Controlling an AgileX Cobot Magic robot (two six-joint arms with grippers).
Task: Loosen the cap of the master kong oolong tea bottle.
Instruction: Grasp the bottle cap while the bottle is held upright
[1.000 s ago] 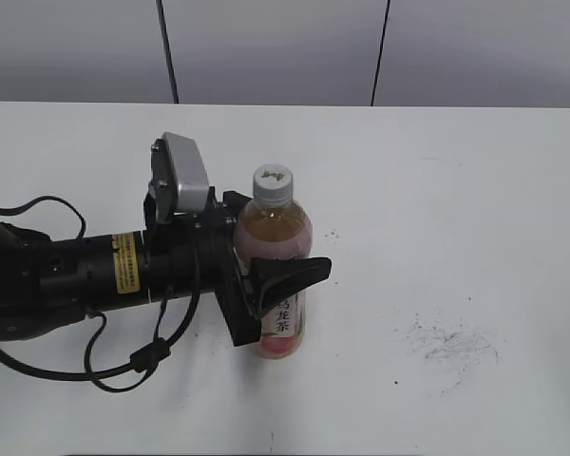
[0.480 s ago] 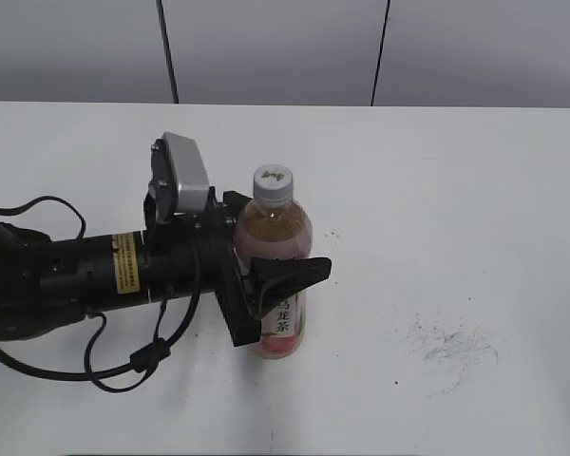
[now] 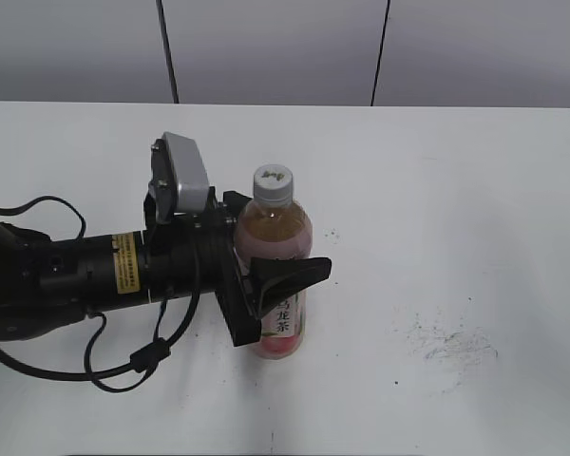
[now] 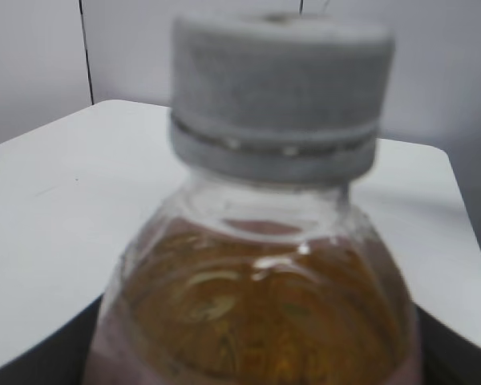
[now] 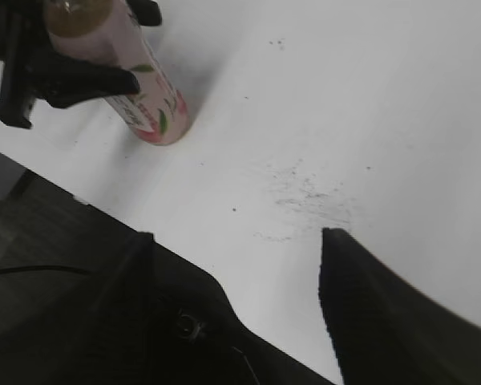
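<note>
The left gripper's [image 3: 266,275] black fingers [image 3: 290,274] are clamping the master kong oolong tea bottle [image 3: 275,275] around its labelled body, holding it upright on the white table [image 3: 456,190], exactly as a second ago. The cap [image 3: 273,184] is sitting untouched above them. The right gripper [image 5: 232,265], hovering well apart, is standing spread with nothing between its jaws, though they are narrowing slightly, probably preparing to reach for the cap. Loosening is yet to begin.
</note>
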